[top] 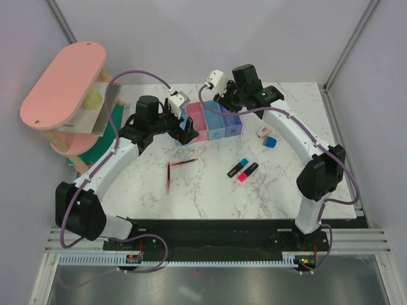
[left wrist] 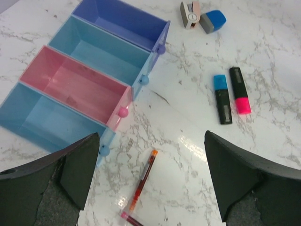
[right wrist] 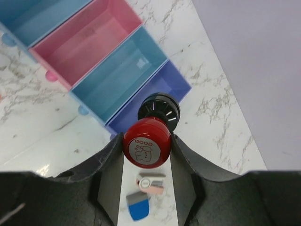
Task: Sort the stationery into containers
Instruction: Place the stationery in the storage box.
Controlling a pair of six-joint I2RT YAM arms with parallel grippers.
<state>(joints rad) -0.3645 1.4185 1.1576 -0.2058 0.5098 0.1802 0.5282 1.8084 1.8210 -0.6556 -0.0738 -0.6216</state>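
Two right fingers (right wrist: 110, 176) pinch the red-black stamp (right wrist: 146, 141), seemingly over the purple bin (right wrist: 173, 84); left fingers (left wrist: 70, 169) gape empty.

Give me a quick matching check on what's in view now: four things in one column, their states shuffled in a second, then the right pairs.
Column one:
1. red stamp
2. left gripper
3. pink bin
4. blue highlighter

Column two:
a. no stationery inside
b. lying on the table
c. clamped in the right gripper
d. jaws wide open, holding nothing

Pairs: 1-c, 2-d, 3-a, 4-b.
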